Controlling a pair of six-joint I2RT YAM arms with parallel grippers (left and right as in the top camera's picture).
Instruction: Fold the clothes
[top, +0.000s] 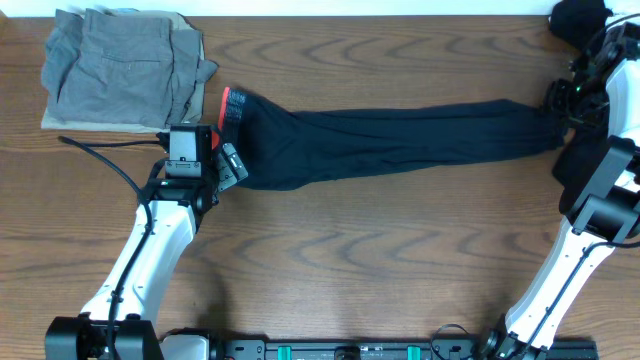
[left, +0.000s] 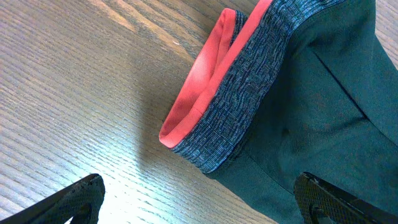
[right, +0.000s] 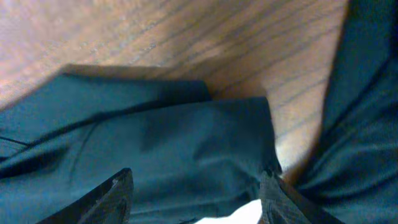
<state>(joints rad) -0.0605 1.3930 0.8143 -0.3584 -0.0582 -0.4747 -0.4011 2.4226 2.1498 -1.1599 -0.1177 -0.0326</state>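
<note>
A long black garment lies stretched across the table, with its heather-grey and coral-red band at the left end. My left gripper is open just in front of the band end. In the left wrist view the band lies ahead, and the jaws straddle the black fabric's edge and bare wood. My right gripper is at the garment's right end. In the right wrist view its jaws are open over the black fabric, which lies between the fingers.
A stack of folded grey clothes sits at the back left. Dark cloth lies at the back right corner, and more lies beside the right arm. A black cable runs left of the left arm.
</note>
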